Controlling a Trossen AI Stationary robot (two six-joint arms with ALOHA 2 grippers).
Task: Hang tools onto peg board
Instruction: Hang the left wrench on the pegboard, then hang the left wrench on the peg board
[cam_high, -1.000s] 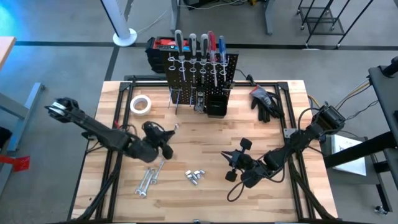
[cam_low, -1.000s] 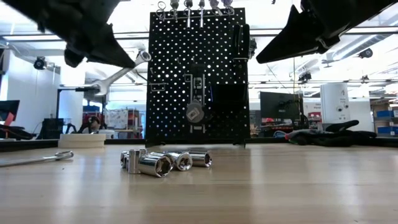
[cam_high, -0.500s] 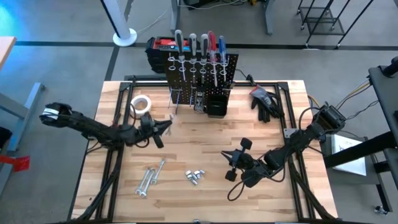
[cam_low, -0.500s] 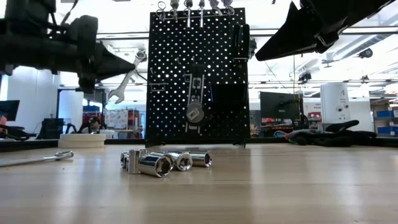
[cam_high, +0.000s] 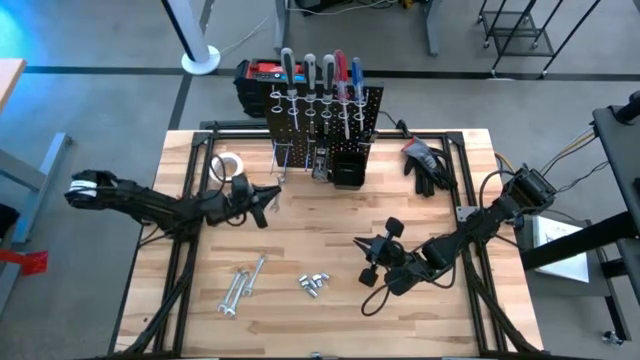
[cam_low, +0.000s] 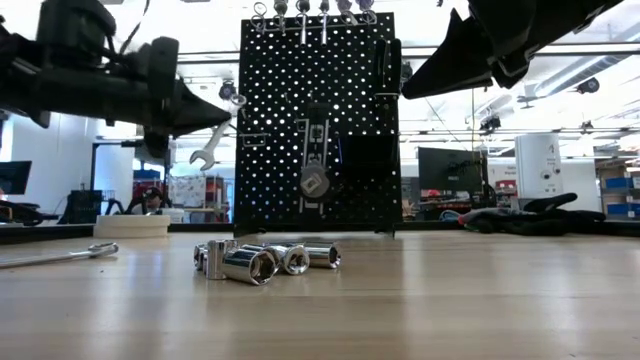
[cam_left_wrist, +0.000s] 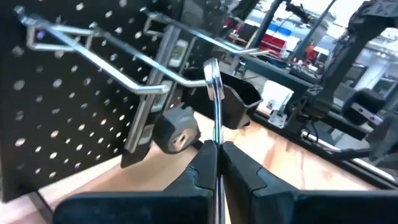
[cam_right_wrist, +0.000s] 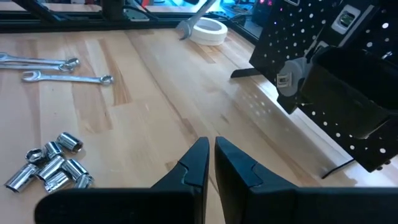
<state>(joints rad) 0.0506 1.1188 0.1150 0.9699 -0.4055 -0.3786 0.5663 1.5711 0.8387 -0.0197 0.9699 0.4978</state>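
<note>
High: my left claw (cam_high: 262, 200), clamped on a wrench (cam_high: 272, 192), sat just in front of the board (cam_high: 322, 115), left of centre; right claw (cam_high: 366, 250) shut, empty, farther from the board.
Low: wrench hung tilted beside the board's left edge.
Left wrist: wrench upright, ring end just under a hook (cam_left_wrist: 146, 87); worktop (cam_left_wrist: 273, 162) open below.

The peg board (cam_high: 325, 112) is black, dotted with even rows of small holes, and carries silver ring holders and screwdrivers (cam_high: 320, 75) with black, grey, red and blue handles. The table (cam_high: 330, 305) is pale striped wood. On it lie silver wrenches (cam_high: 241, 287), shiny silver sockets (cam_low: 262, 259), a white tape roll (cam_high: 228, 166) and black gloves (cam_high: 428, 164).
</note>
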